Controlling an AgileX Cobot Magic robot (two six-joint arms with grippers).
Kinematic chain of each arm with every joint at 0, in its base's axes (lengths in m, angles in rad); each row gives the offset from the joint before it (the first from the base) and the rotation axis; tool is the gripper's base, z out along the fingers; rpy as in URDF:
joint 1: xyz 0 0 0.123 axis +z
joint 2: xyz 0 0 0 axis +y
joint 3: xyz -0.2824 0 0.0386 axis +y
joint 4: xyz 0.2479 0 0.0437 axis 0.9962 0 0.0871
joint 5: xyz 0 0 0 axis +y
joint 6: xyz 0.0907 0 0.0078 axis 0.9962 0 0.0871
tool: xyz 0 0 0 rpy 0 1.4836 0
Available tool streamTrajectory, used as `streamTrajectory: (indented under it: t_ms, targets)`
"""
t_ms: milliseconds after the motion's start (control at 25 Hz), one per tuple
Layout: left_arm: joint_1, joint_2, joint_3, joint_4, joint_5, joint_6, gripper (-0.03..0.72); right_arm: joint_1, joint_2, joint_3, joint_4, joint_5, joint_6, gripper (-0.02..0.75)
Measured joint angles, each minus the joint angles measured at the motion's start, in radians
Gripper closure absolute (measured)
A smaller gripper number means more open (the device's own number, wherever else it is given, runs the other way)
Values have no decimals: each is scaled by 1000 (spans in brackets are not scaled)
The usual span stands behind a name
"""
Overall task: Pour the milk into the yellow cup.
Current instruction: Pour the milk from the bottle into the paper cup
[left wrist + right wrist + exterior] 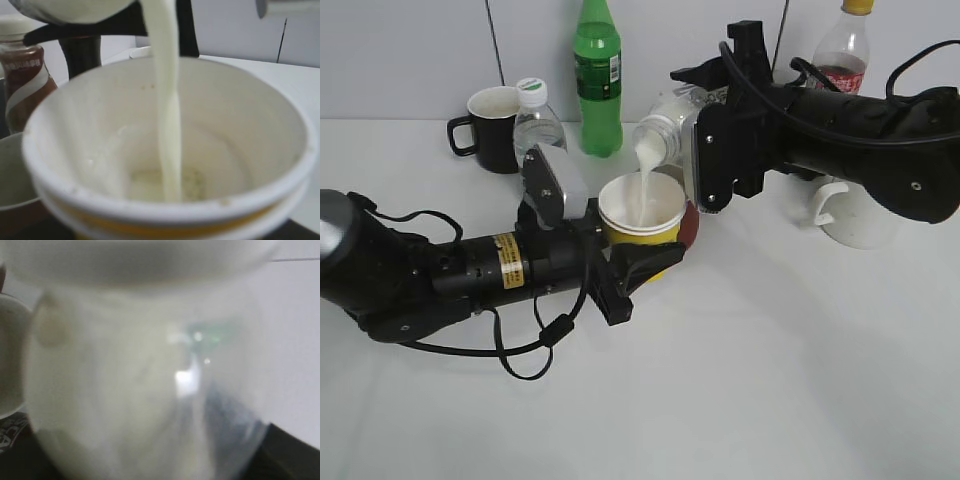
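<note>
My left gripper (642,262) is shut on the yellow cup (642,212) and holds it near the table's middle. My right gripper (692,110) is shut on the milk bottle (665,128), tipped mouth-down to the left above the cup. A stream of creamy-white milk falls from the bottle's mouth into the cup. In the left wrist view the cup (165,205) fills the frame, with the stream landing on its white bottom and the bottle's mouth (75,10) at the top. In the right wrist view the blurred bottle (140,390) fills the frame.
A red-brown mug (691,222) stands right behind the cup. At the back stand a black mug (492,128), a water bottle (536,118), a green bottle (598,78) and a clear bottle with a yellow cap (844,52). A white mug (855,215) is at the right. A brown coffee bottle (25,80) shows in the left wrist view.
</note>
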Motion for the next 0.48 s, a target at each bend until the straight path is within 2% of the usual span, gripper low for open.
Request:
streamTrajectory:
  t_ms: [480]
  targets:
    - [0, 0, 0, -3, -1, 0, 311, 0, 0, 0, 0, -2, 71, 288]
